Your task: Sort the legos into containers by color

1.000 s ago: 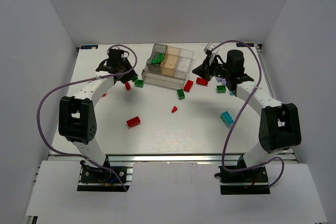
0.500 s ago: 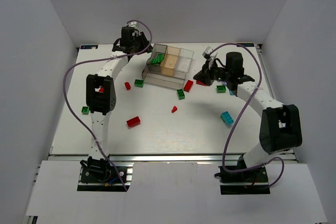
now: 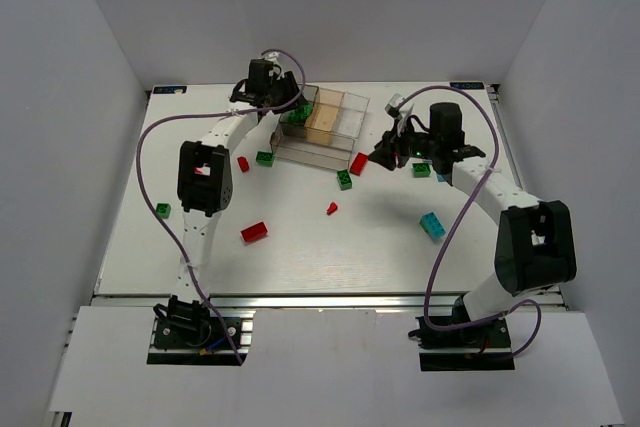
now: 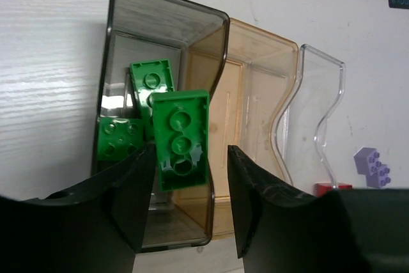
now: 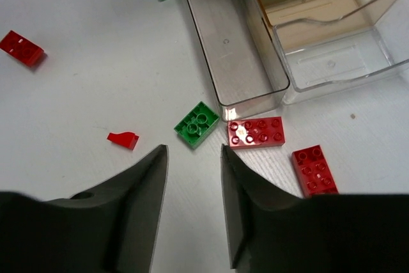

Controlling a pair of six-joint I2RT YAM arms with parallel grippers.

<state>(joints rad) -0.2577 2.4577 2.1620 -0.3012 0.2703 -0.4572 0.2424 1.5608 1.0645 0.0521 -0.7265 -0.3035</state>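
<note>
white tabletop (image 3: pixel 330 257), pale grey walls around it. in the far half, toward the right edge, the right tool (image 5: pixel 193 151) hangs with jaws apart and nothing between them. a green brick (image 5: pixel 198 124) and a red brick (image 5: pixel 255 132) lie just past its tips, beside the tray (image 5: pixel 275 81). near the far edge the left tool (image 4: pixel 190 155) stands parted over the tray's dark end compartment, around a tilted green lego (image 4: pixel 182 135). a gap shows on the lego's right; contact on its left is unclear. a finger partly hides a red brick (image 4: pixel 374 165).

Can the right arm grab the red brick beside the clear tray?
Probably yes: the right tool hangs open close by, and nothing covers the red eight-stud plastic brick. The wall of the clear plastic tray and a small green plastic brick crowd it, though.
</note>
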